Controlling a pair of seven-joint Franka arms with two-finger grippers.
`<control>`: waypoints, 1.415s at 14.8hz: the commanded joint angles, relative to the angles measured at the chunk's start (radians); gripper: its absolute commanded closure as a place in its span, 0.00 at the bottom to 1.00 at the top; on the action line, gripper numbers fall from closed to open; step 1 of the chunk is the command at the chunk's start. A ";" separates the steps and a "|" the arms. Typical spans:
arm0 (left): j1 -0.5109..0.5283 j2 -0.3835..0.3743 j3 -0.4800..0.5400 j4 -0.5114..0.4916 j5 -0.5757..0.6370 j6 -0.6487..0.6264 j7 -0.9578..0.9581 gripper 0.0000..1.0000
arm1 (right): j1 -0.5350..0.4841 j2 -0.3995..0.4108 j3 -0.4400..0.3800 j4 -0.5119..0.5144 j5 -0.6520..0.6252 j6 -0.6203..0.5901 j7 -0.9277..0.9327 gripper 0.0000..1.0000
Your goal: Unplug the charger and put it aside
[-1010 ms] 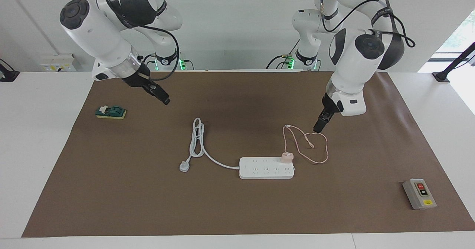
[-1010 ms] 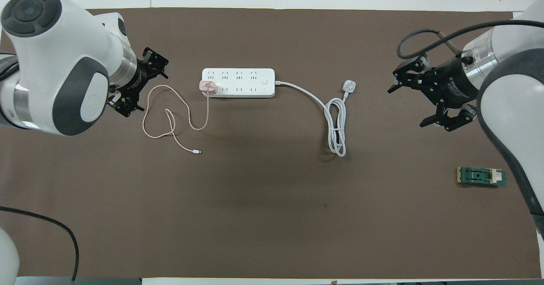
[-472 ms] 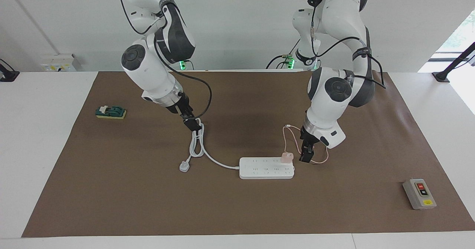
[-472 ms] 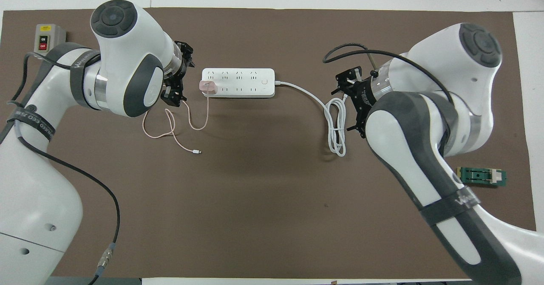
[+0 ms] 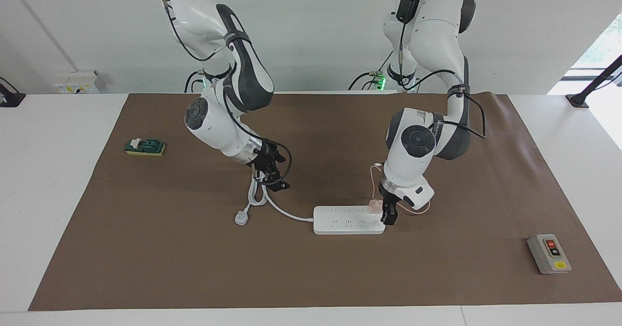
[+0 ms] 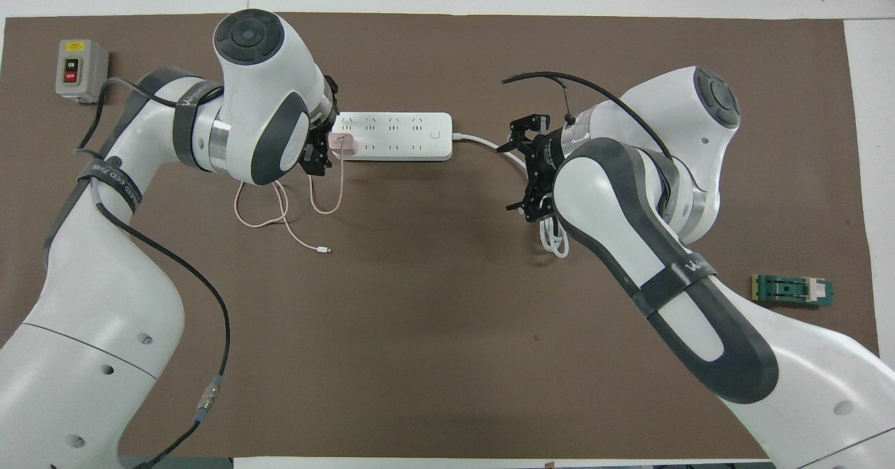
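beside charger (image 5: pixel 374 204) on power strip (image 6: pixel 391 135): left gripper (image 5: pixel 387 217), spread unclear; right gripper (image 6: pixel 523 172) spread over white cord (image 5: pixel 284 210).

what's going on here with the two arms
The left gripper is down at the pink charger, which sits plugged into the white power strip at the left arm's end of it. The right gripper hangs over the strip's coiled white cord. The charger's pink cable lies looped on the brown mat.

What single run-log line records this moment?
left gripper: at pale pink cube charger, plugged in white power strip | right gripper: open over thick white cord
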 commanded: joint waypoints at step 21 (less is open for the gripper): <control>-0.035 0.037 0.017 0.039 0.026 -0.005 -0.023 1.00 | 0.097 0.273 -0.006 0.293 0.022 0.097 -0.093 0.00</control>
